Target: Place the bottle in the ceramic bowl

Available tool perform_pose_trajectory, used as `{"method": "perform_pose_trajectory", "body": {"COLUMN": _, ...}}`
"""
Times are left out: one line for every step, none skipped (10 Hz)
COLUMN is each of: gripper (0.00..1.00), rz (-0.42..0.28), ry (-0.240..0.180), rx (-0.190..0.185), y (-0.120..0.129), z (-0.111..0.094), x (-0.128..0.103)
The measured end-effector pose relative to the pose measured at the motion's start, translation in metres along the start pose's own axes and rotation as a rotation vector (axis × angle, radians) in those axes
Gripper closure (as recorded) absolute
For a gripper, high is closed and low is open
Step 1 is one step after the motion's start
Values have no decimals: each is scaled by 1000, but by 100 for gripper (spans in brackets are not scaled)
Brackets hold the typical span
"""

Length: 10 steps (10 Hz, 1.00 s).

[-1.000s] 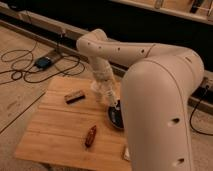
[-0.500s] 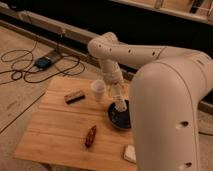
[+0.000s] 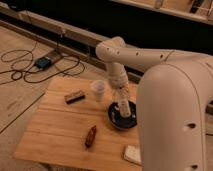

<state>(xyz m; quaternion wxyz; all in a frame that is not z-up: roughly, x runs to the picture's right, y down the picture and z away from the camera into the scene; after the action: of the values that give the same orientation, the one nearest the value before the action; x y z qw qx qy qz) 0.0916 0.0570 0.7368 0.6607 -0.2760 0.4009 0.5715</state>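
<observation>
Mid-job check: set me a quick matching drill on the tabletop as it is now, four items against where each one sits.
Items:
1. white cup
2. ceramic bowl
3. reddish-brown object
4. gripper

Places:
A. near the table's front edge, left of the bowl
B. above the bowl
C. at the table's right side, under the arm
D. upright, left of and behind the bowl

Pairs: 1-D, 2-C, 3-A, 4-B
</observation>
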Motion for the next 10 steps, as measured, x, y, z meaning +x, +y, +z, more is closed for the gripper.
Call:
{"method": "perform_pose_trajectory", "body": {"gripper": 57, "rz": 9, "ry": 9, "rx": -15, "y": -1, "z": 5, "x": 1}}
{"method": "perform_pose_trajectory", "body": {"gripper": 48, "rz": 15, "ry": 15, "rx": -27, "y": -2, "z": 10, "x": 1}}
{"method": "perform_pose_trajectory", "body": {"gripper": 37, "rz": 20, "ry": 23, "rx": -38, "y": -3, "z": 14, "x": 2}}
{"method": "perform_pose_trajectory", "body": {"gripper": 29, "rz": 24, "ry": 30, "rx": -43, "y": -4, "z": 18, "x": 2}}
{"method": "perform_pose_trajectory", "body": {"gripper": 21, "rz": 26, "ry": 42, "rx": -46, "y": -6, "z": 23, "x": 2}}
{"method": "perform_pose_trajectory", "body": {"gripper": 20, "rz": 24, "ry": 51, "rx": -46, "y": -7, "z": 26, "x": 3}}
{"method": "perform_pose_trajectory", "body": {"gripper": 20, "rz": 21, "ry": 63, "rx": -44, "y": -9, "z": 30, "x": 3}}
{"method": "perform_pose_trajectory", "body": {"gripper": 20, "rz": 18, "ry": 75, "rx": -38, "y": -10, "z": 33, "x": 3}}
{"method": "perform_pose_trajectory", "body": {"gripper": 20, "rz": 12, "ry": 87, "rx": -32, "y": -11, "z": 37, "x": 2}}
{"method": "perform_pose_trajectory", "body": {"gripper": 20, "rz": 8, "ry": 93, "rx": -28, "y": -11, "z": 39, "x": 2}}
